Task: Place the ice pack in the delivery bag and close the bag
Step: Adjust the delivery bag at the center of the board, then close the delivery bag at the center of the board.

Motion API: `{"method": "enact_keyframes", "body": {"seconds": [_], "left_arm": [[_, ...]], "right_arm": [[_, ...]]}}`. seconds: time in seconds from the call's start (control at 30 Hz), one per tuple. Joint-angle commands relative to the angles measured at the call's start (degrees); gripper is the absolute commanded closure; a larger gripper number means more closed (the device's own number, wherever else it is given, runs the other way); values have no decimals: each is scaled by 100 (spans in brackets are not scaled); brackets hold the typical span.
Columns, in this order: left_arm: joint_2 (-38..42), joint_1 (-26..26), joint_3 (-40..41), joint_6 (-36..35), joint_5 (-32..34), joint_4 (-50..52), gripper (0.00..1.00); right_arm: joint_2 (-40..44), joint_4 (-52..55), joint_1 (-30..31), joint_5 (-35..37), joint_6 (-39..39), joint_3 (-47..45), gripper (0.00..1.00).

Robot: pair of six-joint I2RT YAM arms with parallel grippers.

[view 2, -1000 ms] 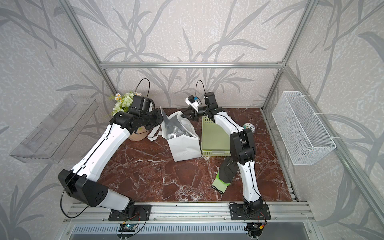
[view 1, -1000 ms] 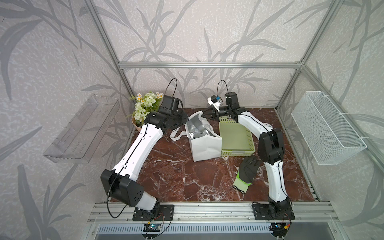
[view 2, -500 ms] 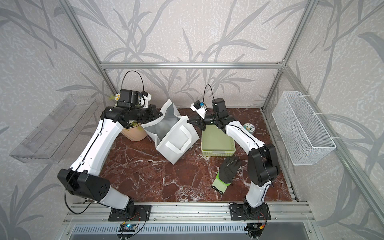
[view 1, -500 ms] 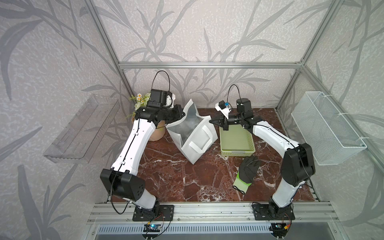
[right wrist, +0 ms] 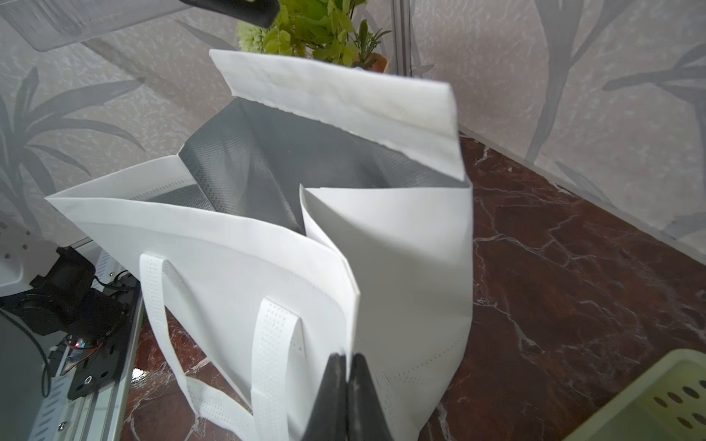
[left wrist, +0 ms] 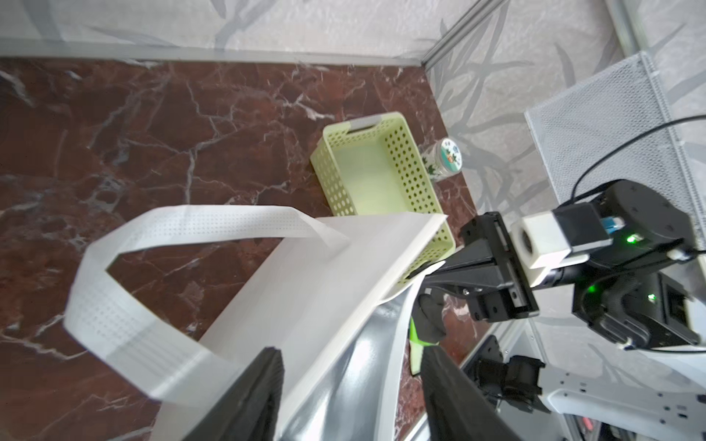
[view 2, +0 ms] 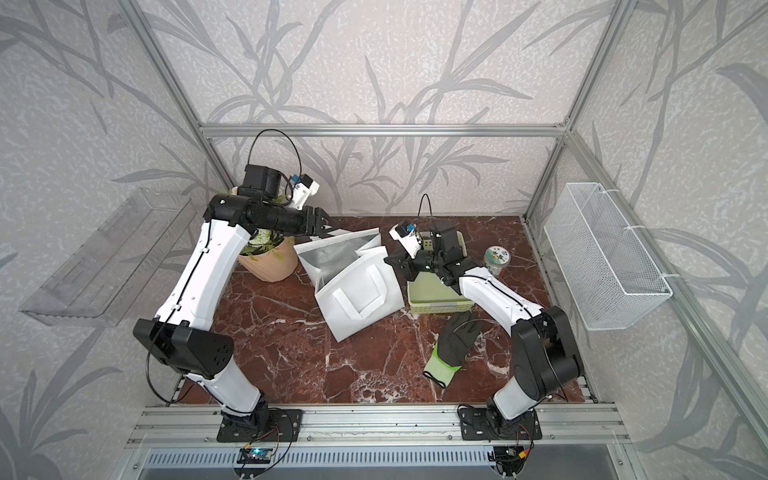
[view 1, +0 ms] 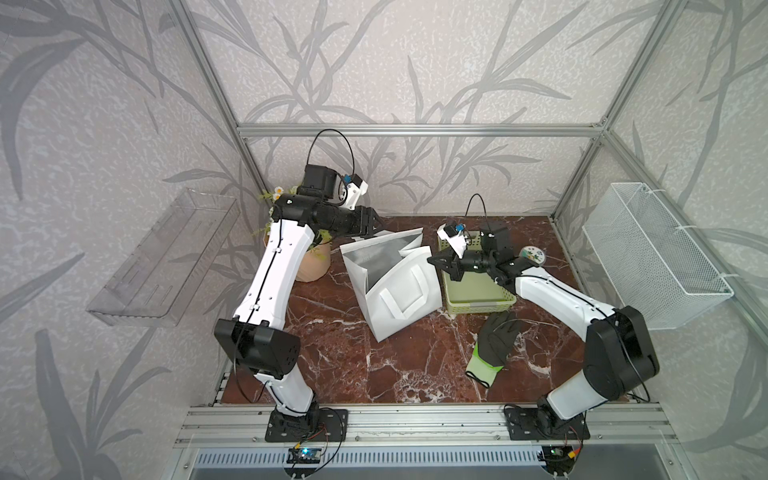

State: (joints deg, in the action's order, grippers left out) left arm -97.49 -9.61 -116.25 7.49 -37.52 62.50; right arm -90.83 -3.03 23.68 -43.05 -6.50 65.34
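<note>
The delivery bag (view 1: pixel 390 291) (view 2: pixel 357 295) is a white tote with silver lining, leaning over on the marble floor with its mouth gaping. My right gripper (view 1: pixel 432 261) (right wrist: pixel 348 361) is shut on the edge of the bag's front panel, beside a strap handle (right wrist: pixel 275 355). My left gripper (view 1: pixel 372 222) (left wrist: pixel 351 366) hovers open over the far rim. In the left wrist view the rim and lining (left wrist: pixel 344 366) run between its spread fingers (left wrist: pixel 259 393). The ice pack is out of view.
An empty green basket (view 1: pixel 482 307) stands right of the bag, with a small jar (view 1: pixel 533 254) to its right. A black-and-green glove (view 1: pixel 492 345) lies nearer the front. A flower pot (view 1: pixel 311 266) sits back left. A wire basket (view 1: pixel 648 257) and a clear shelf (view 1: pixel 162 257) hang on the walls.
My left gripper has opened and let go of the bag's far rim. The bag was lifted and tipped toward the front; my right gripper moved right, now pinching its edge.
</note>
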Motion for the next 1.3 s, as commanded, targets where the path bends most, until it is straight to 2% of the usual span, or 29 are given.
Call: {"method": "enact_keyframes", "body": {"seconds": [0.0,0.1,0.23,0.3,0.43,0.57,0.8,0.97,1.03,1.1,1.27], "left_arm": [[480,151,-229,-264,474,484,18],[1182,252,399,-344,850,543,6],[2520,282,2060,-141,905,35,0],[3272,283,3117,179,647,-615,0],[4849,220,5258,970,31,-2550,0],[5835,-62,6441,1035,315,-3741,0],[5851,-1093,7348,247,1208,-4552,0],[5585,-1131,7684,-214,2231,-5099,3],[5448,-1104,7701,-196,2660,-5221,4],[5279,-952,7619,-391,2512,-5146,0],[5015,-291,7623,-451,1760,-5291,0]], "right_arm": [[-73,-161,9,314,-23,57,100],[-135,-275,-35,298,6,47,100],[-189,-352,-88,257,1,58,100],[-213,-322,-108,174,-17,81,100],[-267,-276,-120,154,-62,127,100],[-326,-206,-120,122,-77,211,100],[-403,-1,-125,95,-159,378,100],[-391,146,-124,156,-258,382,100],[-401,212,-125,154,-290,387,100],[-401,239,-123,176,-299,394,100],[-432,283,-123,164,-332,456,100]]}}
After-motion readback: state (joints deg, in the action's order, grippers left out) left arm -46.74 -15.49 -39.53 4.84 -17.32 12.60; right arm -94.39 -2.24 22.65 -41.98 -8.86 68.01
